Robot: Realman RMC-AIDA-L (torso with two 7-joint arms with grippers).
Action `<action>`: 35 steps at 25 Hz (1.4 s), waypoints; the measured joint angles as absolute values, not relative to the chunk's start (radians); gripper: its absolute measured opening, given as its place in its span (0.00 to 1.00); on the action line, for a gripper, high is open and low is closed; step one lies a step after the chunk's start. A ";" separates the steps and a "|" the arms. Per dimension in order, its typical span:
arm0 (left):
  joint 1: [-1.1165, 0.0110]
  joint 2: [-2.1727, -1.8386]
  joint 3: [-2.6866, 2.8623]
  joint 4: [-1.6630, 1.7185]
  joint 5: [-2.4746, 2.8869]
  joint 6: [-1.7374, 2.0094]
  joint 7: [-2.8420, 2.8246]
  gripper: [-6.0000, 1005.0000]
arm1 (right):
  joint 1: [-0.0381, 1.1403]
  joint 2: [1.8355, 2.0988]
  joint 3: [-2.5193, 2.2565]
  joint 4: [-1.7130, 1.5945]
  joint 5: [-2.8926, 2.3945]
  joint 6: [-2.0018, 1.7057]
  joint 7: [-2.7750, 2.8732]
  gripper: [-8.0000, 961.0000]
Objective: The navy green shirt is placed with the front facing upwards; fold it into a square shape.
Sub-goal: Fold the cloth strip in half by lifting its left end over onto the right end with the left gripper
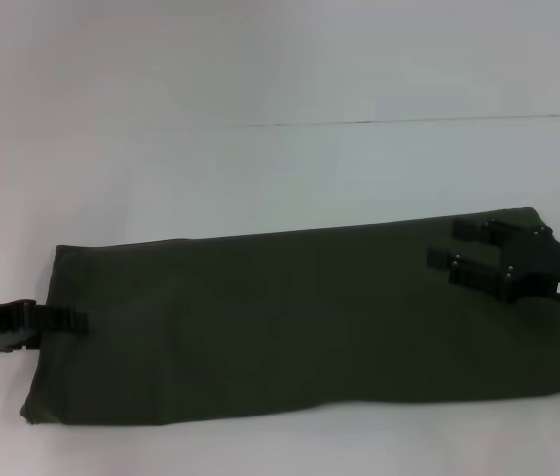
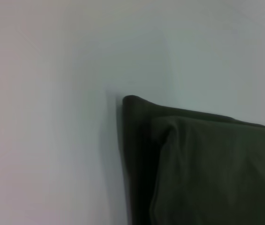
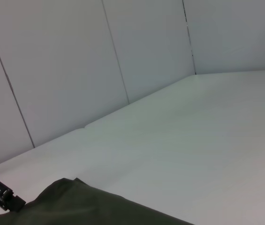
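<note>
Although the white table [image 1: 260, 69] is taking up most of the head view, the work is all sitting in its near half, where the navy green shirt [image 1: 289, 317] is lying as one long, narrow band running from the robot's left to past the right edge of the picture. No sleeves, collar or chest letters are showing; only plain green cloth is facing up, so the sides appear to be folded in lengthwise already. That, by my judgement, is putting the task somewhere around its middle: the long strip is made, but the crosswise folds that would shorten it into a square are not yet done.

At the strip's right end the right tool [image 1: 468, 253] is hovering over or resting on the cloth near its far edge, its two black fingers standing apart with nothing between them. At the left end the left tool [image 1: 66, 322] is reaching in level with the short edge, its tip just at the cloth; I cannot tell whether its fingers are spread or pressed together.

Seen from the left wrist, the shirt's corner is showing doubled layers with a rounded fold edge, lying flat on the table.
</note>
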State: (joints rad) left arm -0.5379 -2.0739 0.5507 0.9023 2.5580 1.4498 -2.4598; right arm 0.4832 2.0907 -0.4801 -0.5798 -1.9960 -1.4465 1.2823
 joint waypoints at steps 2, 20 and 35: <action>-0.538 -2.074 0.551 0.902 2.558 1.451 -2.460 0.76 | 0.483 2.091 -0.480 -0.580 -1.996 -1.447 1.282 0.69; -0.538 -2.067 0.543 0.934 2.563 1.455 -2.466 0.76 | 0.484 2.091 -0.480 -0.580 -1.997 -1.447 1.289 0.69; -0.539 -2.068 0.550 0.907 2.566 1.436 -2.463 0.76 | 0.491 2.090 -0.480 -0.580 -1.997 -1.442 1.284 0.69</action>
